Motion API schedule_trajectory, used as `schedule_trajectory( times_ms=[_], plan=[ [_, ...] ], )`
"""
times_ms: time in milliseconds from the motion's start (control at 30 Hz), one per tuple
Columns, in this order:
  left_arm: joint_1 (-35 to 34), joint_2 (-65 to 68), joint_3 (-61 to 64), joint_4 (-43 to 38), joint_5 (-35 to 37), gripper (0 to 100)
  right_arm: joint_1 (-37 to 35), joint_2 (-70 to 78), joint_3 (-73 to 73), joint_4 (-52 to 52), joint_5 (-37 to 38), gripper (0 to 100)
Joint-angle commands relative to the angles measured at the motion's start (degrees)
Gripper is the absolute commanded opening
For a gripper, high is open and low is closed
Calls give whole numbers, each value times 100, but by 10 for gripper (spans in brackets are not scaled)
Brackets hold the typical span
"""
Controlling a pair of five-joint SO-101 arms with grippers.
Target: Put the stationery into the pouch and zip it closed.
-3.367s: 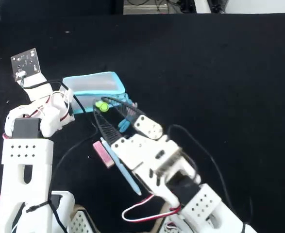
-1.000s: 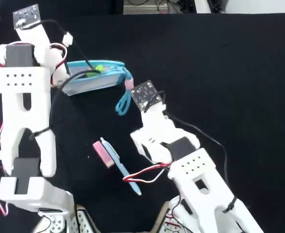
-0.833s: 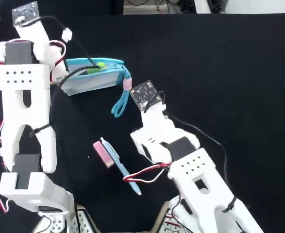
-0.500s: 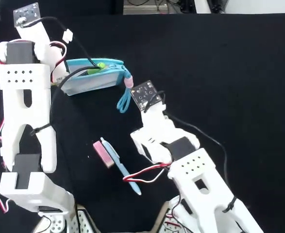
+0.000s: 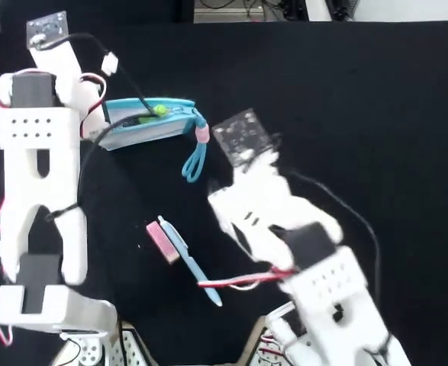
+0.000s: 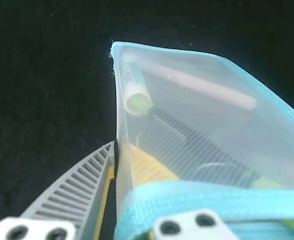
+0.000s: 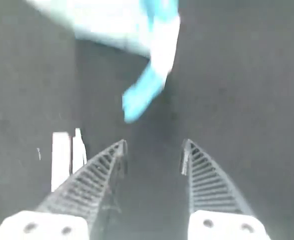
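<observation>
My left gripper (image 6: 117,150) is clamping the pouch (image 5: 143,126) toward the table's (image 5: 361,114) far-left corner. My right gripper (image 7: 153,148) is hanging open, empty, near its strap (image 5: 195,158). Pen (image 5: 187,258) and eraser (image 5: 162,242) are lying nearer the front edge.

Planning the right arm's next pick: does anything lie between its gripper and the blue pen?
Nothing visible does. The right gripper, open, faces bare black table toward the blue pen; the pink eraser lies on the pen's far side.

Pouch (image 5: 143,126) rear left, pen (image 5: 190,261) before it, eraser (image 5: 162,242) seemingly touching pen
</observation>
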Motion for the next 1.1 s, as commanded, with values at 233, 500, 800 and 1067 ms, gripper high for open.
schedule_trajectory(
  times_ms=[233,500,800,1067],
  plan=[
    [347,-1767,2853,-1767,255,30,-1011,312,-804,-1152,-53,266],
    [356,-2699,4259,-2954,519,30,-1011,479,-629,-2127,-897,218],
    [356,-3007,4541,-3138,712,30,-1187,866,75,-2954,-897,215],
    [356,-3033,4558,-3112,703,30,-1257,1191,127,-3191,-1248,215]
  ],
)
